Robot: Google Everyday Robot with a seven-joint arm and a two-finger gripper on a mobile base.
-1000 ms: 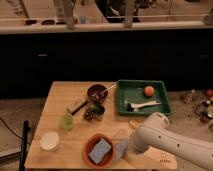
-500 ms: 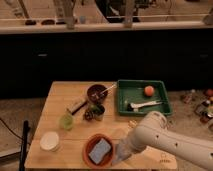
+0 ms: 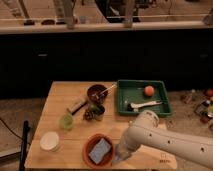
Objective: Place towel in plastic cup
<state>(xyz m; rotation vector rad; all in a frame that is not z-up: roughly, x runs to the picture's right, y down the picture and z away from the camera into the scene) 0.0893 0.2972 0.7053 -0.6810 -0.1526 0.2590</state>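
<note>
A: Where is the towel (image 3: 116, 158)?

B: At the front of the counter (image 3: 60, 100), just right of the dish (image 3: 86, 150). Only a pale grey patch shows, under the arm's tip, and I take that for it.

A: And the tool (image 3: 120, 154)?

B: Down at that same spot, low over the counter. I cannot tell how far open it is, or whether it has hold of anything.

A: How does the towel look?

B: Pale, greyish and flat on the wood, as far as it shows. Its outline is hidden. It is not the blue pad (image 3: 100, 150) lying in the dish.

A: How will it handle?

B: Light and limp, I judge. It will sag and drape, and it cannot break. A pinch at an edge or a raised fold should lift it. Pressed flat mid-cloth, it may slide away.

A: And the cup?

B: The green cup (image 3: 66, 121) stands well to the left, and a white cup (image 3: 49, 141) stands nearer the front. The green one looks the likelier plastic. A hanging cloth could tip so light a cup.
</note>
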